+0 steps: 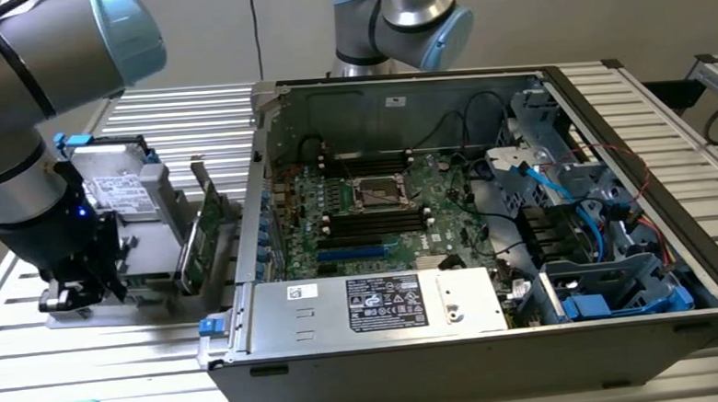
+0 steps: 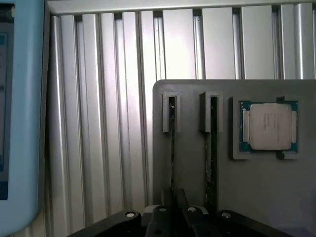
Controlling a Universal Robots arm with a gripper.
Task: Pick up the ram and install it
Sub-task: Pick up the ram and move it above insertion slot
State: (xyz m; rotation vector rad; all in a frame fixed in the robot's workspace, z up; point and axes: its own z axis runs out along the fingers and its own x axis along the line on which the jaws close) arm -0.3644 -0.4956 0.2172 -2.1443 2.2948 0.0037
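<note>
Two thin green ram sticks stand on edge in narrow grooves of a grey holder block (image 2: 276,197). One ram stick (image 2: 172,148) runs straight in under my gripper (image 2: 173,219); the other ram stick (image 2: 211,148) lies one groove over. In the exterior view my gripper (image 1: 75,291) hangs low over that holder (image 1: 143,300), at the exterior view's left of the open computer case (image 1: 344,386). The motherboard (image 1: 439,206) lies inside the case, with long black slots (image 1: 373,222) below its processor socket (image 1: 379,192).
A processor chip (image 2: 269,126) sits in a recess of the holder beside the grooves. A broad green card (image 1: 201,237) and a hard drive (image 1: 122,190) stand upright between my arm and the case. Ribbed aluminium table (image 2: 108,123); a light blue object (image 2: 19,123) lies alongside.
</note>
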